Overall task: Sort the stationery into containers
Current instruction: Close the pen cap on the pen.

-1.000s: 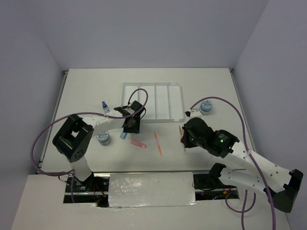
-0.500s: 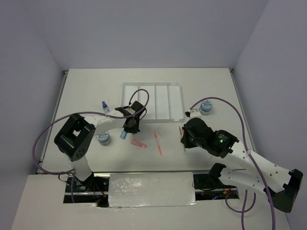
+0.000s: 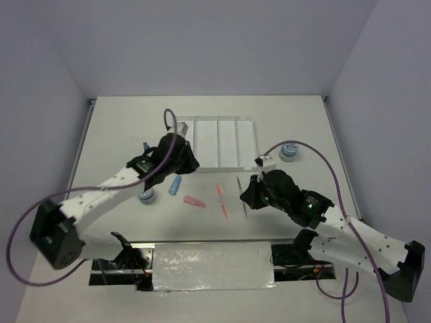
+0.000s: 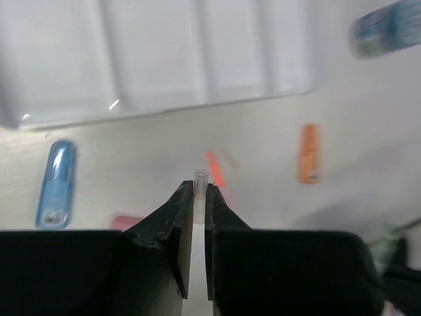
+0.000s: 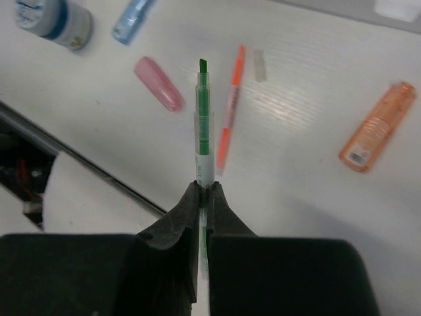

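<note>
My left gripper [image 3: 186, 163] [image 4: 199, 187] is shut on a small clear tube [image 4: 200, 178] and hangs over the near left corner of the white tray [image 3: 222, 142] [image 4: 164, 66]. My right gripper [image 3: 246, 195] [image 5: 204, 186] is shut on the thin green pen [image 5: 204, 125] [image 3: 239, 183], held above the table right of the orange pen [image 3: 221, 202] [image 5: 230, 112]. The blue stick [image 3: 176, 184] [image 4: 58, 181], pink stick [image 3: 195, 201] [image 5: 158, 82] and orange stick [image 5: 378, 125] [image 4: 309, 153] lie on the table. The tray's compartments look empty.
One jar with a patterned lid [image 3: 146, 196] [image 5: 56, 20] sits left of the blue stick, the other [image 3: 289, 151] right of the tray. The blue-capped bottle [image 3: 145, 145] stands by the left arm. A small clear piece [image 5: 260, 64] lies next to the orange pen's tip.
My left arm has stretched out and its gripper has moved up toward the tray's near left corner, uncovering the blue stick. My right gripper has shifted left with the green pen.
</note>
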{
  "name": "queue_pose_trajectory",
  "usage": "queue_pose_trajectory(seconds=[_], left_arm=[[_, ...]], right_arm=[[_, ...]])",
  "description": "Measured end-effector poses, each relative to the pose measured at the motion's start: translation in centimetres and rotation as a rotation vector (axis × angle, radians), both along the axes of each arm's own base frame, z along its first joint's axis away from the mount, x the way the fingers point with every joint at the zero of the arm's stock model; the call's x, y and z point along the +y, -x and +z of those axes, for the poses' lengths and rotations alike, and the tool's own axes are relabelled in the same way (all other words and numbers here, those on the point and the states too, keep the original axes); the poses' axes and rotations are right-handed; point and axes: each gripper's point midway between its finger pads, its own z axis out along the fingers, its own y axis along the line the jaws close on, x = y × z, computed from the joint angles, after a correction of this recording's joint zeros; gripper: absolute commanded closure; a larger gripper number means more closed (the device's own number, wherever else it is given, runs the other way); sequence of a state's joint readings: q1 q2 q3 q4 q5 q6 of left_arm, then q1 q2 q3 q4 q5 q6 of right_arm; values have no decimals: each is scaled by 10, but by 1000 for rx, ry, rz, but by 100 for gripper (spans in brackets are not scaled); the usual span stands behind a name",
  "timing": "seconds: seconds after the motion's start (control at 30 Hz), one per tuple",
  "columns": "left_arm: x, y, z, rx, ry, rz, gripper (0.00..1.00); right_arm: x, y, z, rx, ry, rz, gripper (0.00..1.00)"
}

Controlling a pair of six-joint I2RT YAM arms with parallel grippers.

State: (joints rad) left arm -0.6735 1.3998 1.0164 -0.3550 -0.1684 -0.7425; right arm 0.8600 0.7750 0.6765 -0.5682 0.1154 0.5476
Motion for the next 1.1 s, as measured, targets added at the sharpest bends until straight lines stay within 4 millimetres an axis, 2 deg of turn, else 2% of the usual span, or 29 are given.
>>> queue_pose_trajectory(seconds=[0.07,0.13,0.17,0.23,0.3,0.4,0.5,0.6,0.77,1.1], left_arm=[[-7,0,58,-140,178,14,100],[-9,5,100,-245,315,17,100],[-9,8,118,-291,385,20,100],[-9,16,138,-343,492,21,100],[-11,21,144,-357,561,15,100],[-14,28,139,-340,611,5,100],[-16,34,139,-328,646,-9,100],[-15,41,149,-354,681,-33,100],[-13,49,163,-396,726,-61,100],[-17,52,160,-388,735,-88,100]], right_arm=[[13,2,6,-31,-71,30,100],[28,7,10,-56,-130,68,100],[37,11,13,-68,-159,94,100],[55,22,18,-86,-205,152,100],[71,31,25,-103,-242,194,100],[89,38,33,-134,-269,219,100],[101,37,43,-162,-276,213,100],[111,29,54,-182,-284,189,100],[114,19,60,-212,-293,149,100],[115,16,72,-238,-308,140,100]])
